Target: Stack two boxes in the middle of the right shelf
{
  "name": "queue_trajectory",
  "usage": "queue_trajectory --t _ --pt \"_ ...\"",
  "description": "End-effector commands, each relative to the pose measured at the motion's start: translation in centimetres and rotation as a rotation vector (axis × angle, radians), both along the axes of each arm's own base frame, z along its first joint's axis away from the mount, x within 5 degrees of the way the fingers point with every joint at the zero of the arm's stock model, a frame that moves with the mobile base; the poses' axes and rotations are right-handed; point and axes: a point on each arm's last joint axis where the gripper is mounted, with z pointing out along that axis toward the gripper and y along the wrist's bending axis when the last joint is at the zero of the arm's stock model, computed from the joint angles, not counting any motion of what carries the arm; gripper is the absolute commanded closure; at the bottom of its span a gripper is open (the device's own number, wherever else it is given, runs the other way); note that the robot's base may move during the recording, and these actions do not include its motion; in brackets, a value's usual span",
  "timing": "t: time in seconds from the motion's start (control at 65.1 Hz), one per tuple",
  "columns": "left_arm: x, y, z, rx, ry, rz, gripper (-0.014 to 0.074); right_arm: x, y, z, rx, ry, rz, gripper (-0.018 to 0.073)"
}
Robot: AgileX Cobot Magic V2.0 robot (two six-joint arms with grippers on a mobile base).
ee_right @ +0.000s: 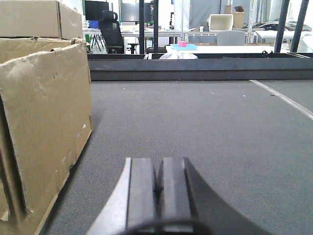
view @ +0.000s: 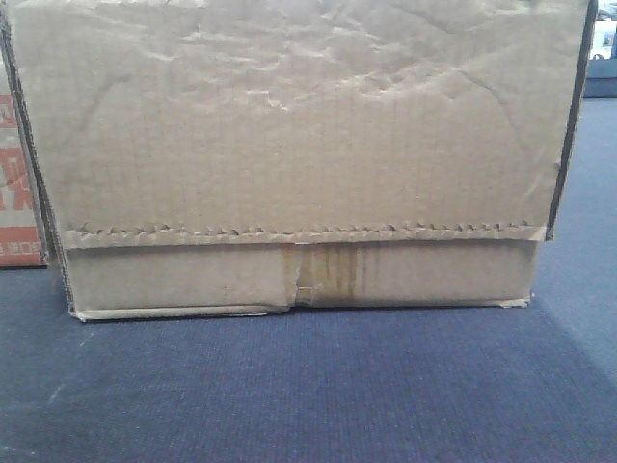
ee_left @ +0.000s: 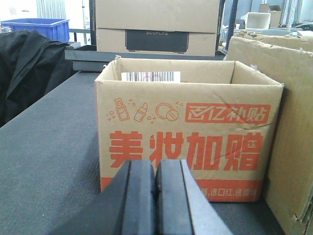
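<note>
- Plain carton: dull tan-brown, faint corrugation grid; paper-tape strip of the same tan; centre seam streaked with darker ochre vertical stains.
- Printed carton: light tan, large orange-red characters, orange line-drawn cosmetics icons, orange band along the base; barcode label white with black bars.
- Work surface: blue-grey, fine woven texture.
- Bin: bright blue.
- Cloth: black.
- Left gripper, right gripper: dark grey pads, paler grey outer faces.
- Office chair: black.

Left end effector closed, right end effector closed
</note>
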Motion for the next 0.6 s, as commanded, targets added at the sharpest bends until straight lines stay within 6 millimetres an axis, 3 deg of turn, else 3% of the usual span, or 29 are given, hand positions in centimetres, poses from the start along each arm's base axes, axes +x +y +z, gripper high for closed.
queue_trajectory --t 0.0,0.584 --pt "-0.06 -0.04 0.26 -0.002 -0.024 -0.007 0.0707 -0.03 -0.04 0.16 -0.008 -0.020 -0.007 0.0713" --pt "-0.06 -0.04 0.26 -0.002 -0.024 -0.007 0.0707 -0.03 -0.04 0.16 -0.008 -0.020 -0.007 0.0713"
